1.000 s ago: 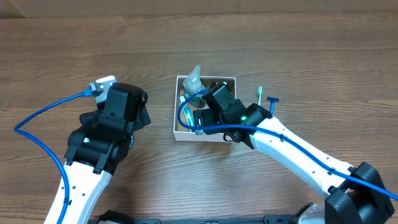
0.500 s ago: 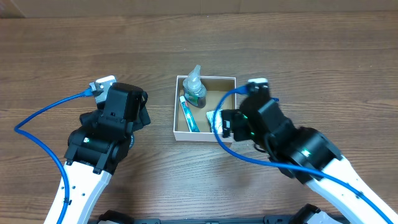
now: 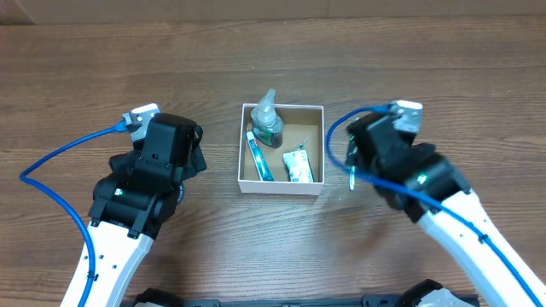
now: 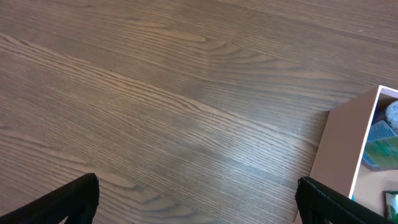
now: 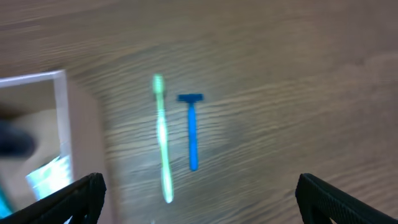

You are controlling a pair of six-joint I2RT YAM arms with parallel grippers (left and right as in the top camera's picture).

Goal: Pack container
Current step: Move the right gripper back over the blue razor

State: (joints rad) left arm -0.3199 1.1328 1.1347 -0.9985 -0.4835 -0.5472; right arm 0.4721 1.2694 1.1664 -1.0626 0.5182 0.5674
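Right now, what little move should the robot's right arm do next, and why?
Probably lower the right gripper onto the blue razor. It hangs open just above the toothbrush and the blue razor, which both lie on the table beside the container. The bottle, tube and packet are packed.

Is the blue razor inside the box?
No, the blue razor lies on the wooden table beside the green toothbrush, outside the box.
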